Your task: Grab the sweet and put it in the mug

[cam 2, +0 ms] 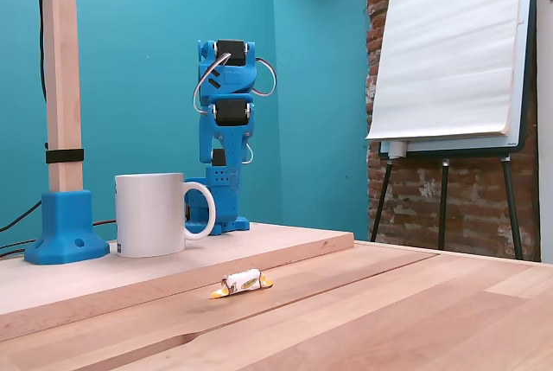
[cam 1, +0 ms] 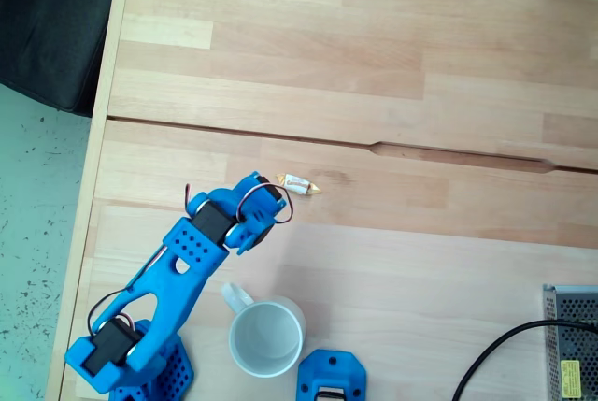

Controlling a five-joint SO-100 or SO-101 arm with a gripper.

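Sweet (cam 1: 299, 184) lies on worktop (cam 1: 420, 74), apart from mug (cam 1: 267, 336). Hand (cam 1: 245, 235) raised; opening cannot be told.

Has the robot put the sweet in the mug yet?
Not yet. Nothing looks done: the sweet lies on the wooden table, apart from the mug, whose white inside looks empty from above. Nothing is in hand either; the blue arm is folded upright behind the mug, and its tool's state cannot be told. Left: reach the sweet, grab it, carry it over, drop it in.
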